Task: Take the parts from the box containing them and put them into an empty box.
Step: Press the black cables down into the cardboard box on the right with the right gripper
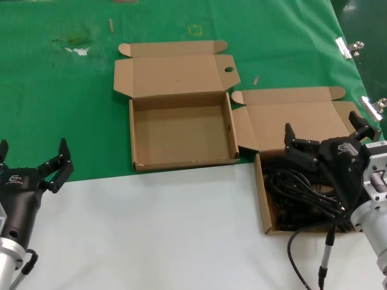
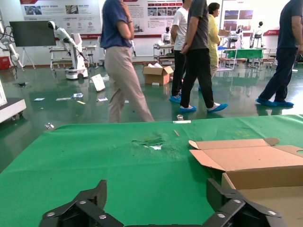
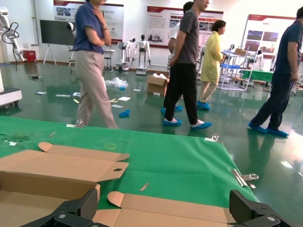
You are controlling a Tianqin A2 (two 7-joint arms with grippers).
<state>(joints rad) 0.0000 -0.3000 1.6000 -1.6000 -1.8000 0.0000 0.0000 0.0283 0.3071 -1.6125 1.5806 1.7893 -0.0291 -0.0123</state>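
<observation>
The black rubbery power cords (image 1: 302,199) lie tangled together in the shallow brown cardboard box at the right (image 1: 264,208), so I judge that the right gripper (image 1: 323,136), hanging open above them, can lift several at once or drag a loop over the wall. The twin cardboard box with a dark speck on its lid (image 1: 181,166) stands empty beside it. The left gripper (image 1: 33,163) is closing, still mostly open, well apart.

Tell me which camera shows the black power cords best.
The head view: the black power cords lie tangled in the right-hand box, with the open right tool just above them. Neither wrist view shows the cords at all; both show only cardboard flaps, green cloth and the hall beyond.
</observation>
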